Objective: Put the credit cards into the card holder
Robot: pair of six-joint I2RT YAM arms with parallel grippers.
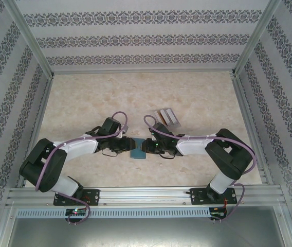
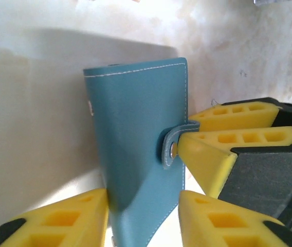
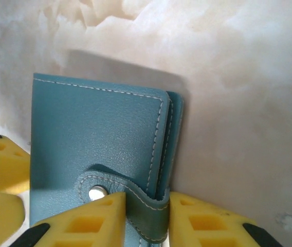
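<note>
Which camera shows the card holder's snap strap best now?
Right wrist: the snap strap and its metal snap sit close up, face-on, the strap between the right gripper's fingers. Left wrist shows the strap side-on, curling off the card holder's edge. In top external the holder is a small teal patch, strap indistinguishable.

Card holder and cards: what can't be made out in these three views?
Top view: card holder mostly covered by the left hand and right hand; credit cards too small to read.
Left wrist view: holder's lower end cut off by the bottom edge; unclear whether the fingers clamp it.
Right wrist view: part of the strap hidden between the fingers; the folded cover hides the inside.
</note>
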